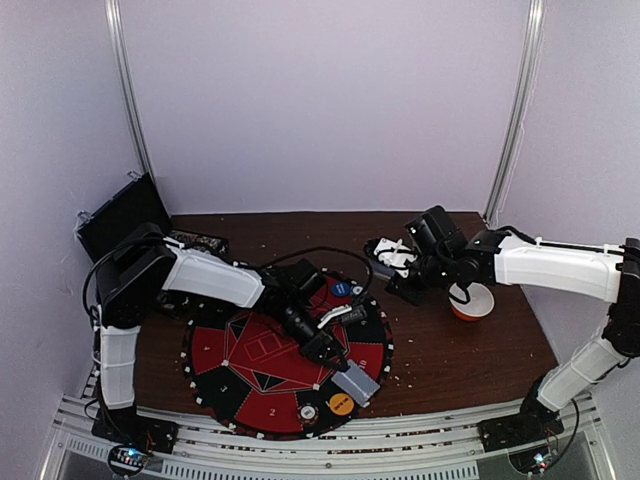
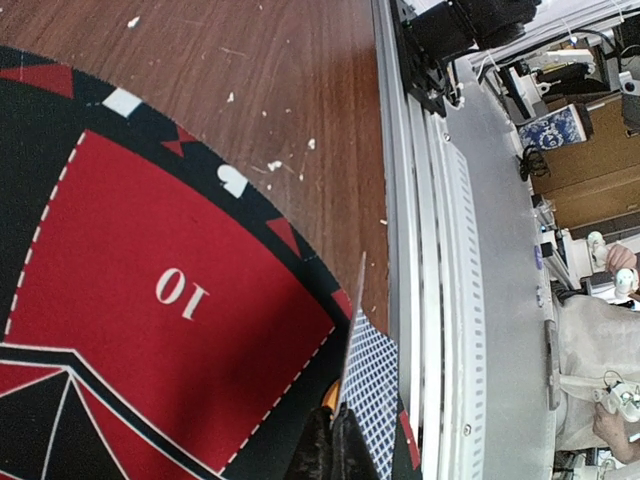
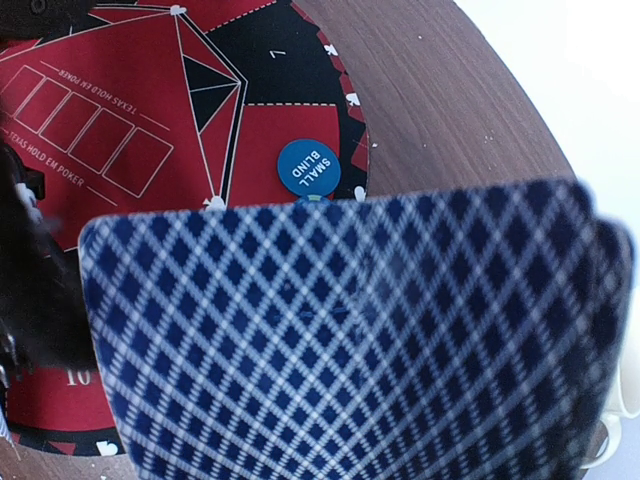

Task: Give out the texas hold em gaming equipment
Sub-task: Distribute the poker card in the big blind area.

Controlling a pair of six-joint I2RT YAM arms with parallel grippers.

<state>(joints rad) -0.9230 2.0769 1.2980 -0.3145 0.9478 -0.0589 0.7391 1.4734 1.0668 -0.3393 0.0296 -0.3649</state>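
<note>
Dealing at the felt: the left gripper (image 1: 340,370), clamped shut on a single blue-backed playing card (image 2: 368,395), holds it on edge over the near-right rim of the round Texas hold'em mat (image 1: 262,350), probably to lay it at a seat. The right gripper (image 1: 402,278) pinches the deck (image 3: 340,330) by the mat's far edge, above the small blind button (image 3: 308,170), seemingly as the supply.

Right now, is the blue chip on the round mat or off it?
On it. The blue chip lies flat near the rim of the mat, SMALL BLIND facing up.
</note>
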